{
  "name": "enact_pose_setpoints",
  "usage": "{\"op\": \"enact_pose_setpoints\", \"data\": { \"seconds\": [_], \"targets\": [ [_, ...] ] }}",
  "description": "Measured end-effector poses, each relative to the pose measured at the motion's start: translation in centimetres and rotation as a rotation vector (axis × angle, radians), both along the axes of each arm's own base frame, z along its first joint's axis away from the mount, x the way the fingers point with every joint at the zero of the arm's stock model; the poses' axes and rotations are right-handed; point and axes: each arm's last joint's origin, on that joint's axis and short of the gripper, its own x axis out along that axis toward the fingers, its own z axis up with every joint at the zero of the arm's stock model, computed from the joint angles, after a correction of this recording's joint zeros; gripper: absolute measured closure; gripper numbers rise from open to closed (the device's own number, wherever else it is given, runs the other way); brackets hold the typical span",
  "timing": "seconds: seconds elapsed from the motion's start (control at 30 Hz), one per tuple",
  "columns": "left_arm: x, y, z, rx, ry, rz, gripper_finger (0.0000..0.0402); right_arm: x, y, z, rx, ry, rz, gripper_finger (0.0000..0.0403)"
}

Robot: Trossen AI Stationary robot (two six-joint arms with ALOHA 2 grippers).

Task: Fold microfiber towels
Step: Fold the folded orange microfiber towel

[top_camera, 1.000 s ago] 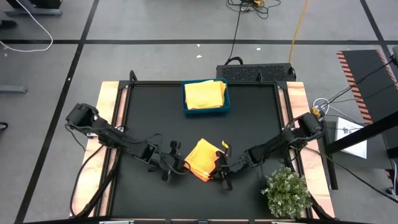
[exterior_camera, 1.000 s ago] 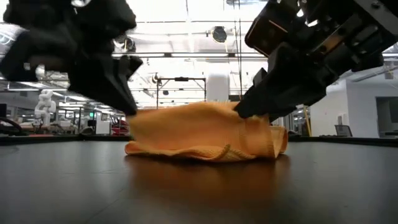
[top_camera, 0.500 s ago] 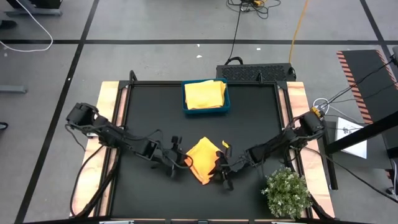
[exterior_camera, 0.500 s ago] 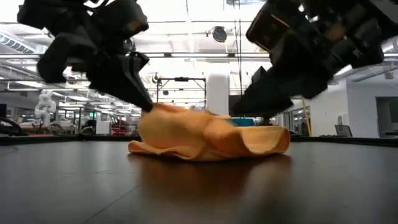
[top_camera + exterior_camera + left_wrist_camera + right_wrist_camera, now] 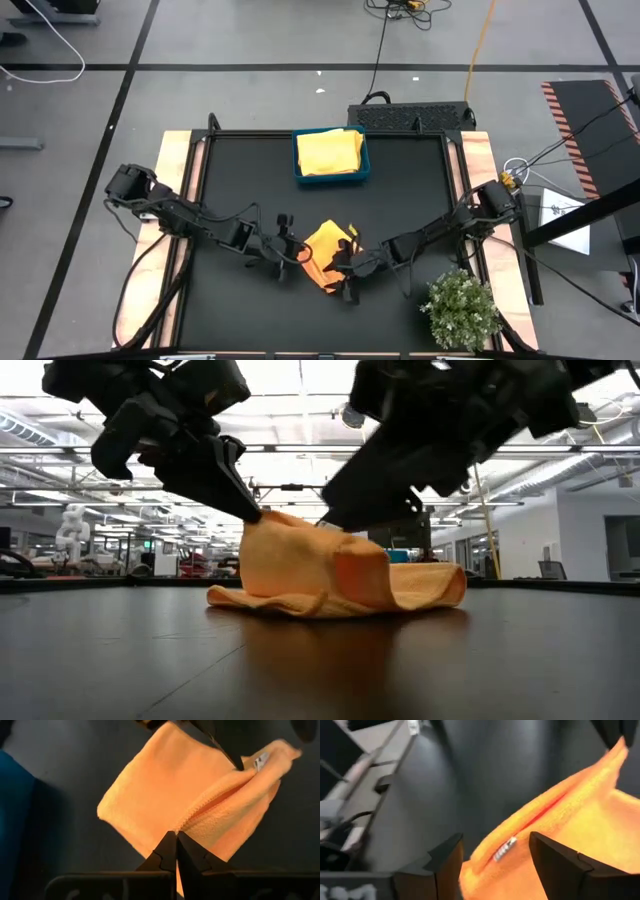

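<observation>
An orange microfiber towel point(image 5: 325, 250) lies crumpled and partly folded near the table's front centre. Its left part is raised into a peak point(image 5: 275, 525), and its right part lies flat on the black tabletop. My left gripper point(image 5: 302, 256) is shut on it from the left. My right gripper point(image 5: 345, 270) stands open just above the towel's right part. In the right wrist view its fingers point(image 5: 547, 852) straddle a doubled hem with a small tag point(image 5: 504, 851). A yellow towel point(image 5: 330, 152) lies folded in the teal tray point(image 5: 297, 160). My left gripper pinches the towel's hemmed edge point(image 5: 184, 824) between its two fingertips, where the cloth doubles over. The fingers slant down from the table's left. That edge is lifted clear while the remainder of the towel point(image 5: 400, 585) lies slack on the table. My right gripper is open, and I cannot tell whether its fingers touch the cloth.
The teal tray stands at the far centre of the black mat. A small bushy plant point(image 5: 462, 308) sits at the near right corner, close to my right arm. Bare mat lies left and right of the towel.
My right gripper has opened, let go of the towel's right side, and risen a little toward the left. My left gripper has carried its edge up and toward the right. The towel's left part now stands in a peak folding over the right part, which stays down.
</observation>
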Motion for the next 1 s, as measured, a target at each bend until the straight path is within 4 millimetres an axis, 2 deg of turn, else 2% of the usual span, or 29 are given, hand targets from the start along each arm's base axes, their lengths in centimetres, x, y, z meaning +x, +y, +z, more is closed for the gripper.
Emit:
{"op": "enact_pose_setpoints", "data": {
  "seconds": [0.37, 1.0],
  "targets": [
    [0.1, 0.5, 0.0, 0.001, 0.005, 0.018, 0.0399, 0.2, 0.0, 0.1, -0.008, 0.091, -0.161, 0.0187],
    [0.2, 0.6, 0.0, -0.007, 0.002, 0.028, 0.0396, 0.0, -1.1, -0.5, -0.036, 0.154, -0.282, 0.0188]
  ]
}}
